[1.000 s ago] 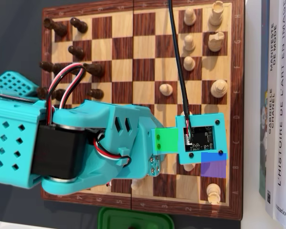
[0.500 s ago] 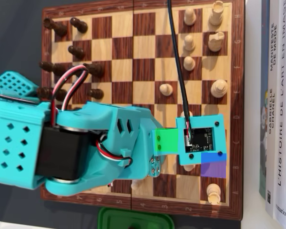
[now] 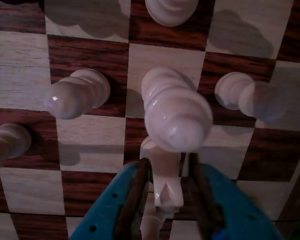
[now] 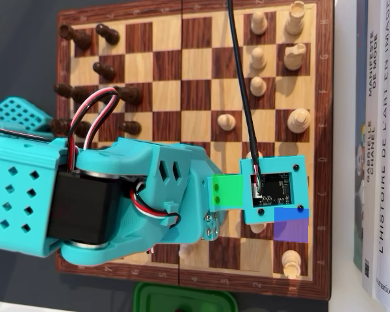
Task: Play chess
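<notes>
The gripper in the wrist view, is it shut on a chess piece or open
Shut on a piece: the gripper has both teal jaws pressed against a white chess piece standing between them.

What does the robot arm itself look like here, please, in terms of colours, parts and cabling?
The arm is turquoise printed plastic, with slotted vents and a black box-shaped motor. Red, white and black wires loop over it; a black cable runs to a small circuit board. Green and purple tape patches sit beside that board. The end effector has turquoise fingers with dark brown inner pads.
</notes>
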`<control>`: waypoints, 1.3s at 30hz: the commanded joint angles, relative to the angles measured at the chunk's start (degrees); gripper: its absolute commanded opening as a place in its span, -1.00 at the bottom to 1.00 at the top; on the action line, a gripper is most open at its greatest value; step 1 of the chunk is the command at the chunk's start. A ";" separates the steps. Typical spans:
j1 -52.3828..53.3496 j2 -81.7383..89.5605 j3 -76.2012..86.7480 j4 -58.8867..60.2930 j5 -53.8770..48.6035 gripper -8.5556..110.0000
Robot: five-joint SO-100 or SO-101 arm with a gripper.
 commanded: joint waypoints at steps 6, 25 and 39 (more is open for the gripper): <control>-0.09 0.88 -2.20 0.09 -0.44 -0.60; -1.85 19.69 7.47 0.44 0.26 -0.59; -1.58 43.07 22.41 -0.18 0.26 -0.59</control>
